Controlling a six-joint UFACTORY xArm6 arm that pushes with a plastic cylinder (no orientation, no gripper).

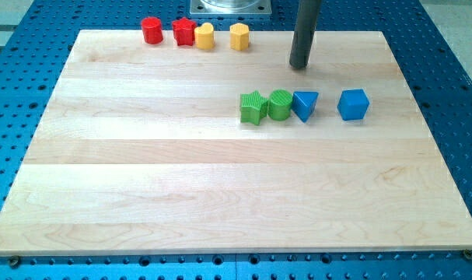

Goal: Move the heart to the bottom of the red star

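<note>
The red star (pixel 183 31) sits near the board's top edge, left of centre. A yellow heart (pixel 204 36) touches its right side. My tip (pixel 299 67) rests on the board well to the right of the heart, past a yellow hexagon (pixel 239 36), and touches no block. It stands above the blue triangle (pixel 305 105).
A red cylinder (pixel 151 29) lies left of the red star. A green star (pixel 253 107), a green cylinder (pixel 279 104) and the blue triangle form a row at mid-board, with a blue cube (pixel 353 104) further right. The wooden board (pixel 220 202) lies on a blue perforated table.
</note>
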